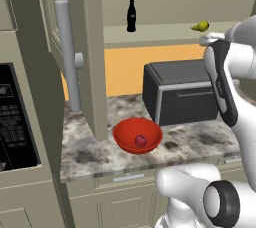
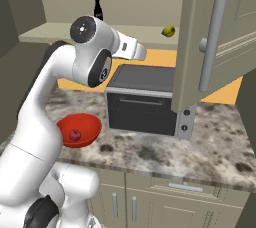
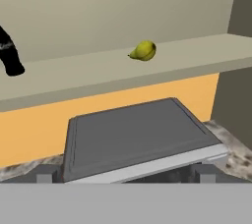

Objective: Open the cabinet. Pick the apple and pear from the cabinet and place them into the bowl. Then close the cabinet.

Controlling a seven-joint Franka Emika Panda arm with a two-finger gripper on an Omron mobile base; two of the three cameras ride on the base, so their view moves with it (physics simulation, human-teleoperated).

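Note:
Both doors of the cabinet stand open. On its lower shelf the yellow-green pear lies on its side. The dark-red apple rests inside the red bowl on the counter. My gripper is open with nothing between its fingers. It hovers above the dark appliance, facing the shelf, below and short of the pear. In the left base view the hand is just right of and below the pear.
A dark cola bottle stands on the shelf left of the pear. A dark box-shaped appliance sits on the marble counter under the shelf. Long bar handles stick out from the open doors.

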